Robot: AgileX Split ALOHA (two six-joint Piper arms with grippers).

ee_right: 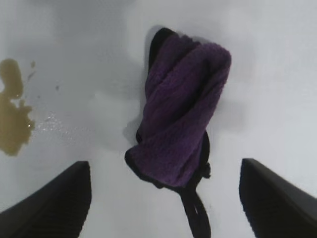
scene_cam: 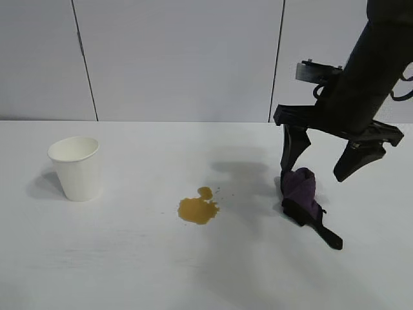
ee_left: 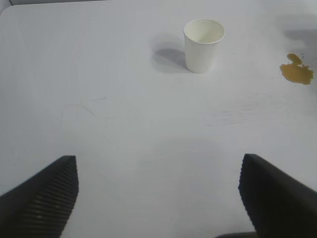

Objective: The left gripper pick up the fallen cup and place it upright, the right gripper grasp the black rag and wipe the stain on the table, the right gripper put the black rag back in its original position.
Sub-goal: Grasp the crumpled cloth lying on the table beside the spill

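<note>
I see the cup (scene_cam: 76, 168) standing upright on the table (scene_cam: 129, 258), toward its left edge, with its open mouth up. The stain (scene_cam: 197, 208) sits near the middle, well apart from the cup. My right gripper (scene_cam: 321, 163) hangs over the black rag (scene_cam: 303, 196) with its fingers spread wide, one on each side, holding nothing. The rag lies on the table, right of the stain, near the right edge. My left gripper (ee_left: 158, 198) is wide too and holds nothing, well back from the cup.
</note>
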